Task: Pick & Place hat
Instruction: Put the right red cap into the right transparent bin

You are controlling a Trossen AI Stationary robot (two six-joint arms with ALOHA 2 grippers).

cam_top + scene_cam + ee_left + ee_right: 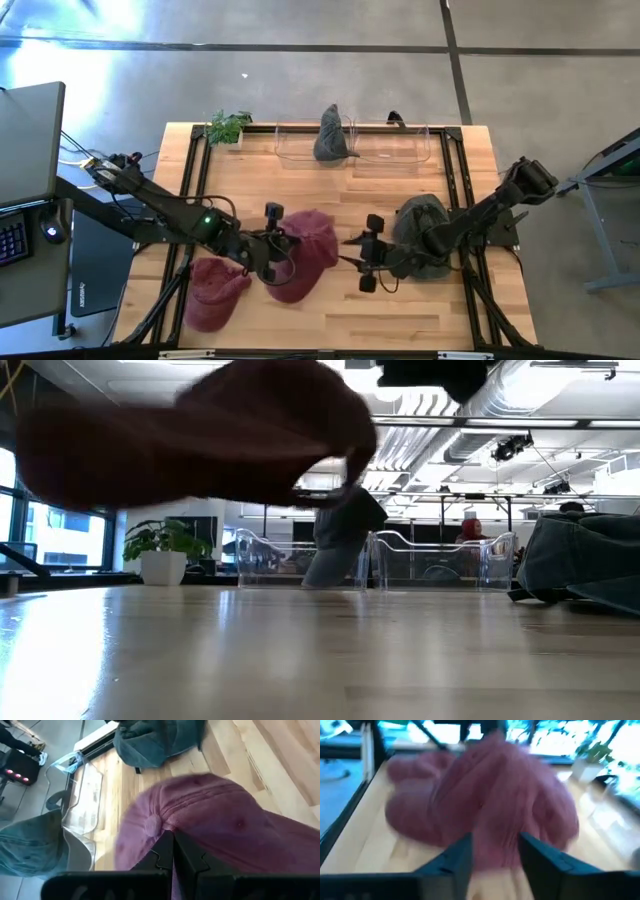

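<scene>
High view: clear bin at the tabletop's far edge holds a grey hat. Left hand, clamped on the maroon hat, mid-tabletop. Right hand, fingers parted, empty, beside it. Low view: maroon hat lifted.

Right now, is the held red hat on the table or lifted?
Lifted. The low view shows the red hat hanging clear above the table, and the shut left pincer pinches it.
</scene>
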